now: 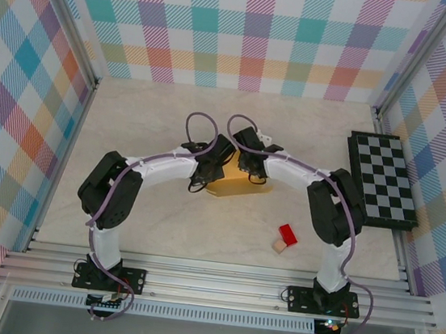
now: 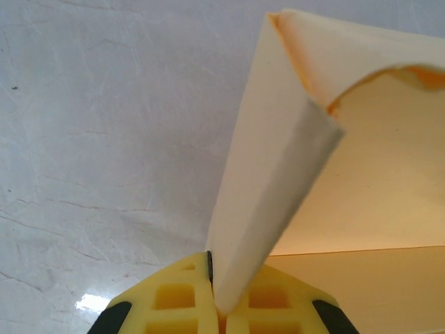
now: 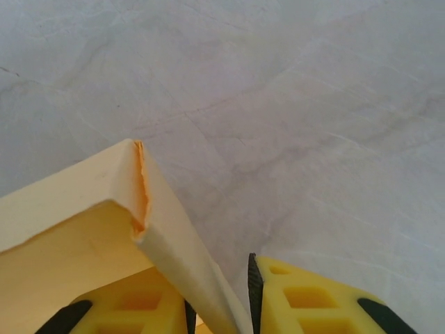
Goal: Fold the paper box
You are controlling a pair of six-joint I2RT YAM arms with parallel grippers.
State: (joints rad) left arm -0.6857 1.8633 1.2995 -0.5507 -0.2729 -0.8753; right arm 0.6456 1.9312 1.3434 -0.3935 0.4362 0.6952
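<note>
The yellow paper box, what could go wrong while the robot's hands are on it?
1. The left hand pinches one thin flap of the pale orange-yellow cardboard box. A hard pull could crease or tear it.
2. The right hand stands open around another flap, so that side is not gripped. It may spring back and undo the fold.
</note>
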